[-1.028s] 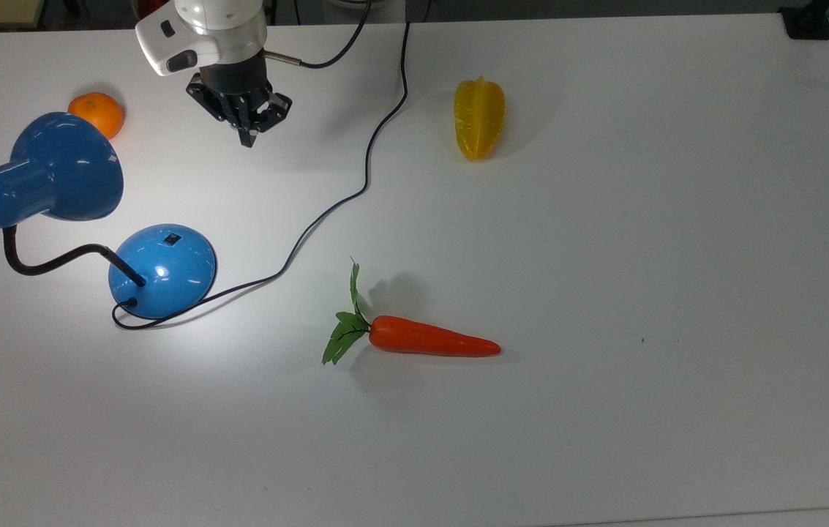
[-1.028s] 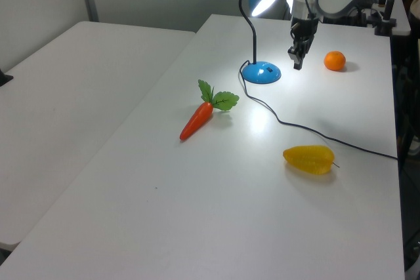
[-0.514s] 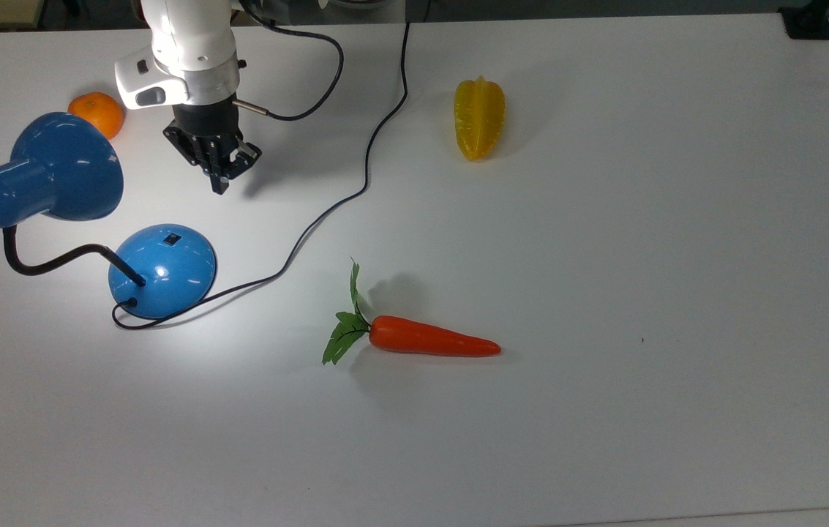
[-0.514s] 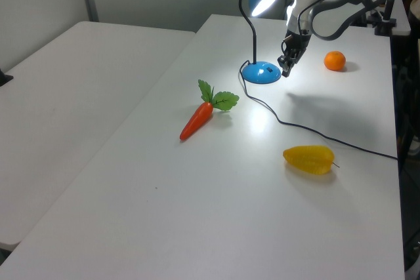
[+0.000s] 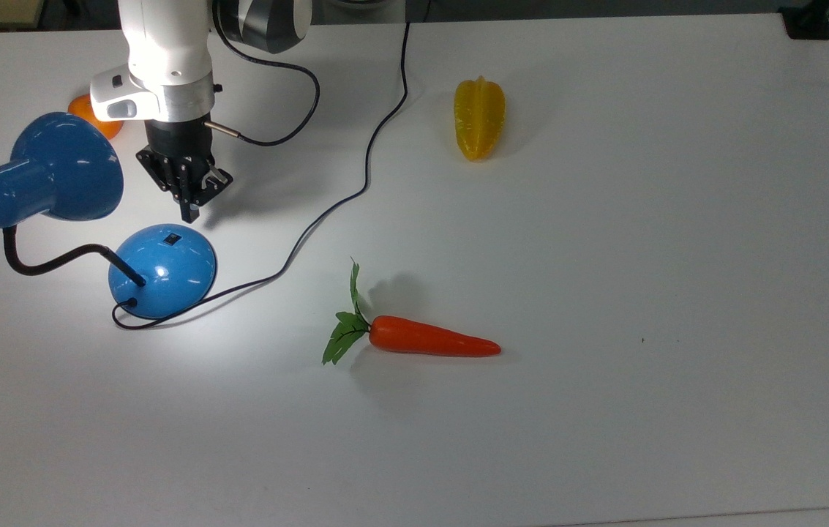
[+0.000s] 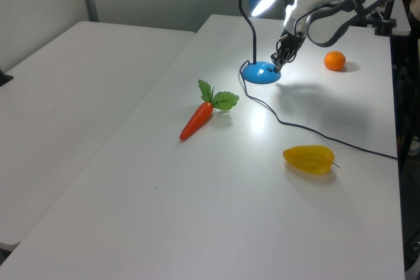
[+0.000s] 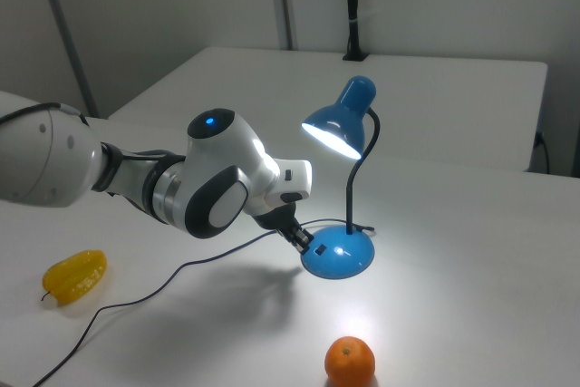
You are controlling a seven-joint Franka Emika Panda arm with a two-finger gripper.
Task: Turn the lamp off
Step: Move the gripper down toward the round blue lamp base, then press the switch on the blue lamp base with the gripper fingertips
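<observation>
The lit blue lamp (image 5: 162,269) is shining tableward, gooseneck standing upright, beside the gripper (image 5: 188,214), fingers pressed together.

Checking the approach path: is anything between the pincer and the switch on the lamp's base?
No. In the top view the pincer sits just above the switch on the lamp; the gap between holds only bare blue base.
</observation>
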